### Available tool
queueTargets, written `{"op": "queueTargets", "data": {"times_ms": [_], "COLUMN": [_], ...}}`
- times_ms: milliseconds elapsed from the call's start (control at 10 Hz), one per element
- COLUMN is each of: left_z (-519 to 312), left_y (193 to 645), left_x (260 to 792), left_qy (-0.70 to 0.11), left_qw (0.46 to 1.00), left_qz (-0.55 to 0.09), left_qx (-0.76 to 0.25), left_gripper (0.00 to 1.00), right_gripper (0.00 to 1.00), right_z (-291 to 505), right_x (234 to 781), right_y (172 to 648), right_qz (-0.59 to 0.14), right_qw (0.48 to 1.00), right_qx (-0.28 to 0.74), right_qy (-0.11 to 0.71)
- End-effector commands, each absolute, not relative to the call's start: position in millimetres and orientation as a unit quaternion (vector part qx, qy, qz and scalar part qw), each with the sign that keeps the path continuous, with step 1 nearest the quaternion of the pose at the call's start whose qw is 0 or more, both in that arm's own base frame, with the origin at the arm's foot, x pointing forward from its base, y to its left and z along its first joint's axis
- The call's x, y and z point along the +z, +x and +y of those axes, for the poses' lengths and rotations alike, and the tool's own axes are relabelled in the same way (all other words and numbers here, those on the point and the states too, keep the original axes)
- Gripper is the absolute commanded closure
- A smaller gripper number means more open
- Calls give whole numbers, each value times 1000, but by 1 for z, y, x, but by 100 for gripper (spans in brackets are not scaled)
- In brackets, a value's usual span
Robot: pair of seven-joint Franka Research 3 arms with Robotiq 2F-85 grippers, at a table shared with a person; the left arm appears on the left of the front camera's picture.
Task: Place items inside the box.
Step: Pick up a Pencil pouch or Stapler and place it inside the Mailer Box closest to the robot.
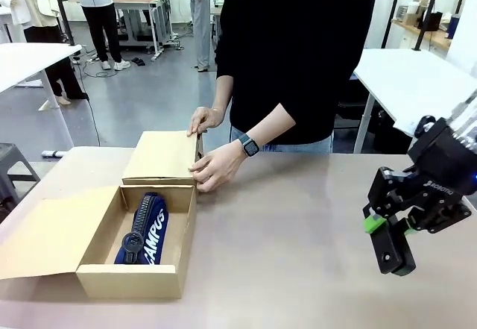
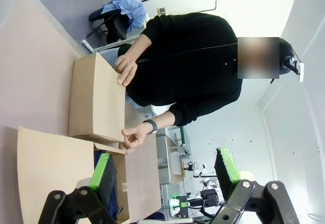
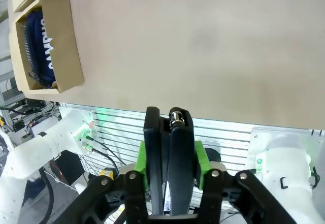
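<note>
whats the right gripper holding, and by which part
A black stapler, clamped across its sides between the right gripper's fingers, one end sticking out beyond them.

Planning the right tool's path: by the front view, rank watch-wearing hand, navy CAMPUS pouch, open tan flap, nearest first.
From the right tool:
1. Watch-wearing hand, at closed lid.
2. Navy fabric CAMPUS pouch, inside box.
3. Open tan cardboard flap, far left.

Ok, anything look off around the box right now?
Nothing spilled or damaged. One oddity: the person's hands are on a separate, closed tan cardboard box behind the open one while the right gripper grips a black stapler off to the side. The navy "CAMPUS" fabric pouch lies in the open near box.
</note>
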State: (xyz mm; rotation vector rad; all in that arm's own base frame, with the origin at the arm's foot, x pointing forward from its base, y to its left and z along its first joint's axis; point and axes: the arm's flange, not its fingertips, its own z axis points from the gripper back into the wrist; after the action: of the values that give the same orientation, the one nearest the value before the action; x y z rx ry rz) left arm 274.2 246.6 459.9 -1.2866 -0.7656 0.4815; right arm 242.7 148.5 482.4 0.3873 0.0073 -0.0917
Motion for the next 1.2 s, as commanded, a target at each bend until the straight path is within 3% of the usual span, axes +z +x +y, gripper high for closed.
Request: {"op": "queueTargets", "data": {"times_ms": [0,700,1100], "left_z": [246,246,246], "left_y": [275,275,275], "left_x": [461,461,461], "left_qy": [-584,-584,-584], "left_qw": [698,698,698], "left_qz": [-358,-358,-358], "left_qx": [209,209,209], "left_gripper": [0,0,0], "right_gripper": [59,59,59], "right_z": [153,201,288], "right_x": [461,454,452], "right_y": [242,277,315], "right_qz": [10,36,17], "right_qw": [978,981,964], "right_qx": [-27,15,18], "right_qy": [205,188,267]}}
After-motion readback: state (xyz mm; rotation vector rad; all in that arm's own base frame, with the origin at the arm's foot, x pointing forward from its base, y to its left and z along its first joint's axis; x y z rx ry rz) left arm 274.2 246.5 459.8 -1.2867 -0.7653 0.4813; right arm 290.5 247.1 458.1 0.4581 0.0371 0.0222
